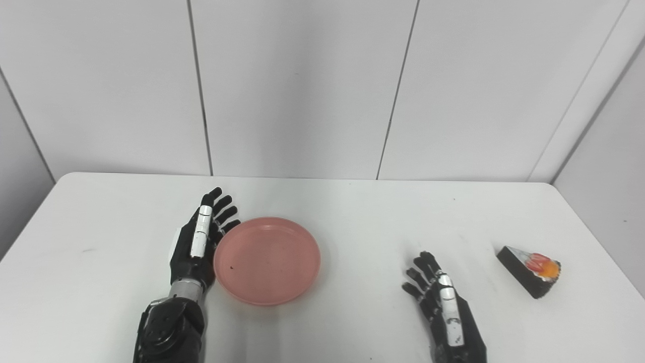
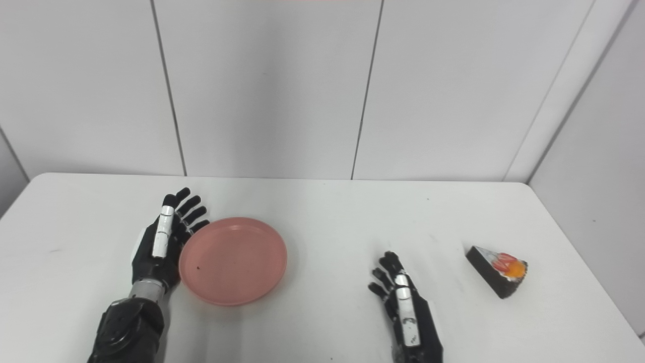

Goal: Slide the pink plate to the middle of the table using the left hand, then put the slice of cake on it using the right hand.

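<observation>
The pink plate lies flat on the white table, left of the middle. My left hand stands on edge against the plate's left rim, fingers straight and apart, holding nothing. The slice of cake, dark with a white, red and orange top, stands upright near the table's right edge. Near the front edge, my right hand rests open, between plate and cake and touching neither. The same plate and cake show in the right eye view.
White wall panels rise just behind the table's far edge. The table's right edge runs close beyond the cake. Bare tabletop lies between the plate and my right hand.
</observation>
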{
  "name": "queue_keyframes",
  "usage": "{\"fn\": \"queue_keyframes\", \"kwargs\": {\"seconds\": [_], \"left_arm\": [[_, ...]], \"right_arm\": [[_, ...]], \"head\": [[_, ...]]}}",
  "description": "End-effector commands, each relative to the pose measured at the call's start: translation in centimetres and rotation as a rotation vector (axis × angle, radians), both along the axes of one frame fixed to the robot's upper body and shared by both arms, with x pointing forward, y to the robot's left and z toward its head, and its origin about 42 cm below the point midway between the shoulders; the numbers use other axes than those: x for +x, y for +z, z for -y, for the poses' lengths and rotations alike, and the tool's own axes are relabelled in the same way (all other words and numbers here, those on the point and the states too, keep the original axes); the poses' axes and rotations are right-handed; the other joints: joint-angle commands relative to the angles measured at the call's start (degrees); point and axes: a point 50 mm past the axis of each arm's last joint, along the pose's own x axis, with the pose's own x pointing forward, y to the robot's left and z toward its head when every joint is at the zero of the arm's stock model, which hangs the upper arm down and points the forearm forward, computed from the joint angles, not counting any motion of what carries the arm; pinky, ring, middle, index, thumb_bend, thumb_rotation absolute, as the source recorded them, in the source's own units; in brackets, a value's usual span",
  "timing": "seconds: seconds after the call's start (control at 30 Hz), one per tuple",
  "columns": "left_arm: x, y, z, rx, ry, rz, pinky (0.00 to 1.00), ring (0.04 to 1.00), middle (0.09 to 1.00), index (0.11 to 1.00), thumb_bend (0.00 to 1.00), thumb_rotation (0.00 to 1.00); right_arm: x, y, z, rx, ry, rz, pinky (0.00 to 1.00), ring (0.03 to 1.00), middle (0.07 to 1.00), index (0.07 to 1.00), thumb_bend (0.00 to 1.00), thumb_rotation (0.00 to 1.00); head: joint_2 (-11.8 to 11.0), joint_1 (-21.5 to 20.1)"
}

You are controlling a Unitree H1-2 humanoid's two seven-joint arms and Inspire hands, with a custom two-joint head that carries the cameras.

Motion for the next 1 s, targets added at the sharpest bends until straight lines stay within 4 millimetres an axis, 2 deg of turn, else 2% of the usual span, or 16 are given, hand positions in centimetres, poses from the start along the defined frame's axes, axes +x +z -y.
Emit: {"fn": "queue_keyframes", "kwargs": {"seconds": [0.0, 0.07, 0.3, 0.47, 0.6, 0.77, 0.97], "left_arm": [[-0.3, -0.2, 0.6, -0.002, -0.015, -0.016, 0.80, 0.849, 0.860, 0.833, 0.78, 0.79], [-0.4, -0.5, 1.1, -0.006, -0.020, -0.021, 0.82, 0.863, 0.863, 0.838, 0.77, 0.79], [-0.4, -1.2, 1.5, -0.050, -0.009, -0.024, 0.87, 0.894, 0.897, 0.881, 0.75, 0.80], [-0.2, -0.9, 1.5, -0.096, 0.003, -0.027, 0.88, 0.909, 0.920, 0.915, 0.72, 0.82], [-0.3, -0.8, 1.8, -0.102, -0.014, -0.022, 0.88, 0.912, 0.923, 0.912, 0.72, 0.82], [-0.6, -1.1, 2.2, -0.127, -0.020, -0.033, 0.89, 0.911, 0.911, 0.926, 0.70, 0.80], [-0.9, -1.7, 2.7, -0.144, -0.023, -0.011, 0.90, 0.914, 0.912, 0.915, 0.71, 0.78]], "right_arm": [[0.0, 1.2, -0.3, -0.010, -0.002, 0.047, 0.85, 0.892, 0.916, 0.899, 0.82, 0.90], [0.0, 1.0, -0.7, -0.010, -0.001, 0.045, 0.85, 0.892, 0.913, 0.897, 0.83, 0.89], [-0.1, 0.2, -2.0, -0.014, -0.013, 0.031, 0.84, 0.882, 0.903, 0.897, 0.82, 0.88], [-0.2, -0.1, -3.0, -0.015, -0.006, 0.021, 0.85, 0.891, 0.916, 0.910, 0.82, 0.89], [-0.3, 0.0, -3.5, -0.011, -0.007, 0.018, 0.85, 0.895, 0.917, 0.909, 0.78, 0.90], [-0.3, 0.0, -3.4, -0.020, -0.009, 0.022, 0.85, 0.900, 0.926, 0.915, 0.75, 0.90], [-0.1, -0.4, -2.4, -0.100, -0.025, 0.053, 0.81, 0.882, 0.920, 0.917, 0.72, 0.94]], "head": [[0.05, -0.01], [-1.85, -1.52], [-4.40, -4.83], [-5.11, -7.51], [-4.49, -9.38], [-4.71, -9.46], [-5.30, -7.95]]}}
